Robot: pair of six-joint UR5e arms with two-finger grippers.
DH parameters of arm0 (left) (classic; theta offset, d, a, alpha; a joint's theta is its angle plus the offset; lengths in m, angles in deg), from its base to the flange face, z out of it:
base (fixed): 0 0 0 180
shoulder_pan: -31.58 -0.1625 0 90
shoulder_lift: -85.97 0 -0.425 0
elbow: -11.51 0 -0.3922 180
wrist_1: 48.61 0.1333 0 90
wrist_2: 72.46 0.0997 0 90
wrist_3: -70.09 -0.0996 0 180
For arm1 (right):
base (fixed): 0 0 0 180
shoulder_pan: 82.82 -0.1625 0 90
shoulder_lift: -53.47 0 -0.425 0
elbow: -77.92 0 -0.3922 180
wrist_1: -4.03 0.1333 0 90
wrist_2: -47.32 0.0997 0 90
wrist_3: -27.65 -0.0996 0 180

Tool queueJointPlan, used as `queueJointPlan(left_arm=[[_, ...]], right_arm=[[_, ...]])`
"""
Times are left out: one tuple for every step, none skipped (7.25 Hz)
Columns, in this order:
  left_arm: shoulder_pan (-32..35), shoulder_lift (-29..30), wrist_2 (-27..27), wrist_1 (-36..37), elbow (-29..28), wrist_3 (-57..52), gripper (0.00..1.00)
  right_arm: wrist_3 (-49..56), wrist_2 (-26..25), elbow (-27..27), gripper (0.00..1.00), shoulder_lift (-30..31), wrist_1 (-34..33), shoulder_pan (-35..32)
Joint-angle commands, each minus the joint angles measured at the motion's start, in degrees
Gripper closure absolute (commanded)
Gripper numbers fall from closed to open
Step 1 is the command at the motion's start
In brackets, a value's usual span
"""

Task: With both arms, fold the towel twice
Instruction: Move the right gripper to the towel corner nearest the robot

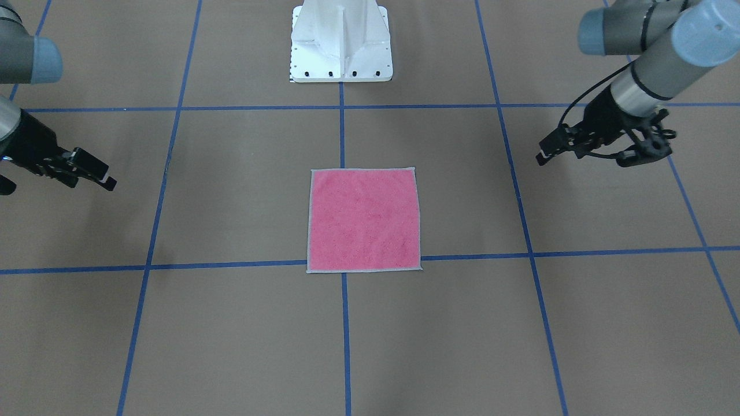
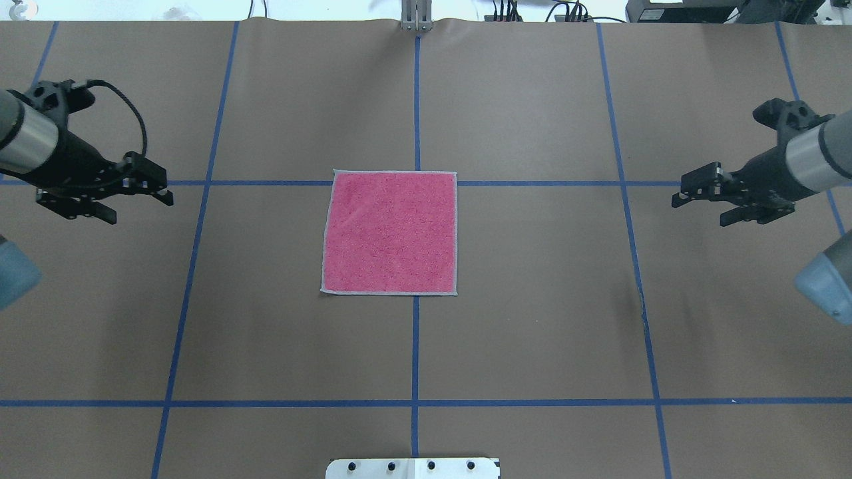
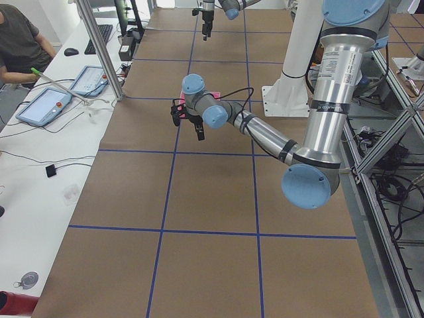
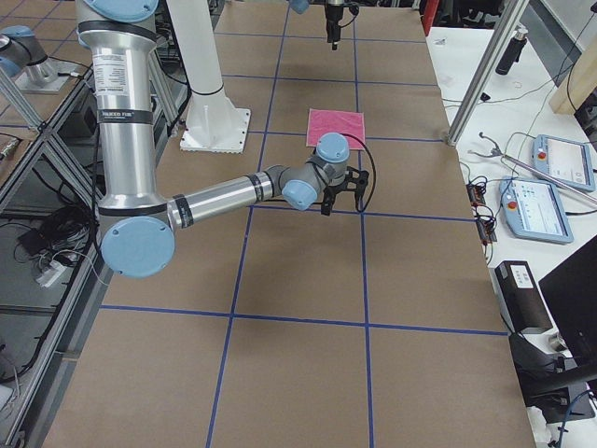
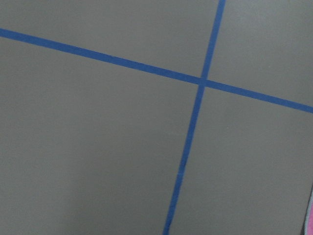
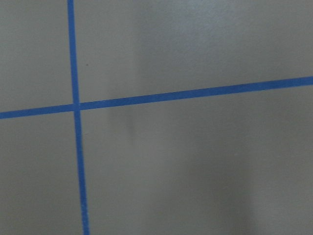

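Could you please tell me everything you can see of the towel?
The towel is a small square of pink terry-looking cloth with a light grey hem. It lies flat, unfolded, pink face up, on the brown table at its middle, over a blue tape line. Nothing else touches it.

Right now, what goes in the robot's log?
towel: flat, pink up, unfolded | left gripper: open, empty | right gripper: open, empty

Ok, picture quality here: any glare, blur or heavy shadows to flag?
Overhead exterior: even light, the towel sharp, only a washed-out strip beyond the far edge of the table. Front-facing: crisp, faint soft shadows at its left. Both wrist views: soft, tape lines slightly fuzzy; the right wrist view has a pale sheen at the top.
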Motion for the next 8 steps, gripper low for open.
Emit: queueJointPlan(left_arm=[[-2.9, 3.0, 2.0, 0.1, -0.2, 6.0, 0.0], [-3.0, 3.0, 2.0, 0.1, -0.6, 6.0, 0.0], [-3.0, 3.0, 2.0, 0.1, -0.7, 6.0, 0.0], [-3.2, 3.1, 2.1, 0.1, -0.7, 6.1, 0.0], [-3.2, 3.0, 2.0, 0.1, -0.7, 6.1, 0.0], [-3.2, 3.1, 2.0, 0.1, -0.8, 6.0, 0.0], [-3.2, 3.1, 2.0, 0.1, -1.0, 6.0, 0.0], [-3.2, 3.1, 2.0, 0.1, -1.1, 6.0, 0.0]], right_arm=[[-17.5, -7.8, -0.1, 0.0, -7.7, 0.0, 9.9], [-26.2, -11.1, 0.0, 0.0, -11.5, -0.4, 14.4], [-31.6, -15.2, -0.1, 0.01, -14.0, -0.4, 18.6], [-35.5, -19.9, -0.1, 0.04, -17.0, -3.2, 22.2], [-37.7, -21.9, 0.2, 0.1, -21.1, -8.9, 24.7], [-37.8, -26.2, 0.6, 0.19, -22.9, -10.9, 27.7], [-37.6, -31.8, 0.8, 0.22, -23.1, -10.8, 30.8], [-36.6, -33.4, 2.1, 0.22, -24.3, -10.7, 32.0]])
